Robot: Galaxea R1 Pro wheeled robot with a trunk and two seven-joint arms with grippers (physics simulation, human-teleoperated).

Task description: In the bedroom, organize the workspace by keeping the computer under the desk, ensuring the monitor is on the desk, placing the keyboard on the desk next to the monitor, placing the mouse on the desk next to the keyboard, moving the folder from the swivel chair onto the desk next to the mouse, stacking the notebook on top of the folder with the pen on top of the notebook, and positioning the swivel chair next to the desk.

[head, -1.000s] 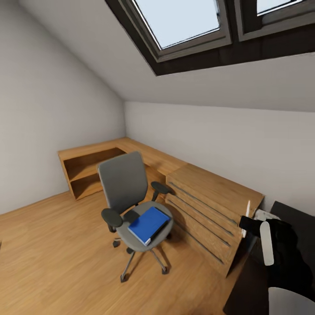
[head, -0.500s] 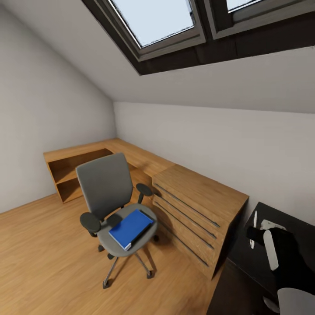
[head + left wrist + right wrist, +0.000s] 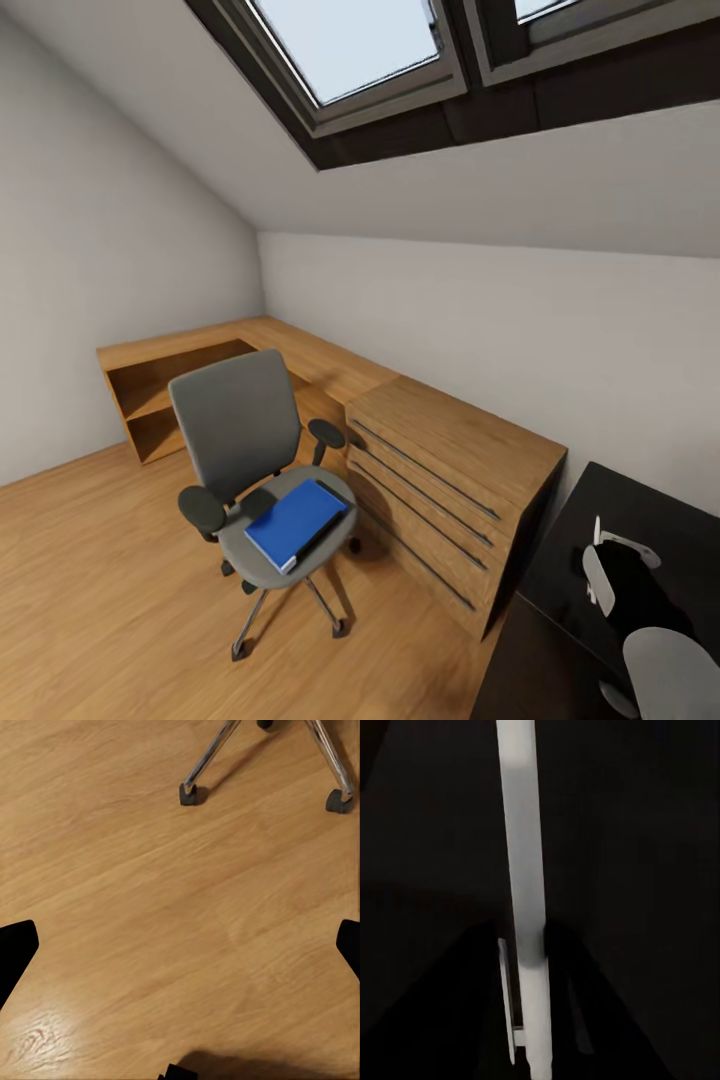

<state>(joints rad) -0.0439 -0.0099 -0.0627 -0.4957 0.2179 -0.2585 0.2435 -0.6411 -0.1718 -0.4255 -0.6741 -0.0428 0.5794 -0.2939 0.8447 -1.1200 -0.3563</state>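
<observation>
Head view: the bedroom has sloped pale walls, skylights (image 3: 370, 50) overhead and an oak floor (image 3: 90, 590). The chair (image 3: 255, 450) stands on the floor in front of the oak corner shelves (image 3: 165, 395) and just beside the oak dresser (image 3: 440, 480), its back upright and its seat facing the camera. The folder (image 3: 295, 520) lies flat on the seat, blue cover up, one corner reaching the seat's front edge. At the lower right is the black table (image 3: 575, 560), its near corner just beside the dresser's end. Over the table, by the frame's right edge, are a thin white upright piece and dark shapes with a pale rounded part of the robot below them; whether this is the right hand, and whether it is open or closed, cannot be told. The right wrist view is nearly black, crossed by one pale narrow strip that cannot be identified. In the left wrist view the left hand (image 3: 180, 945) is open, its two dark fingertips (image 3: 15, 952) wide apart at opposite edges above bare floor, with two chrome legs and casters of the chair base (image 3: 191, 787) beyond.
</observation>
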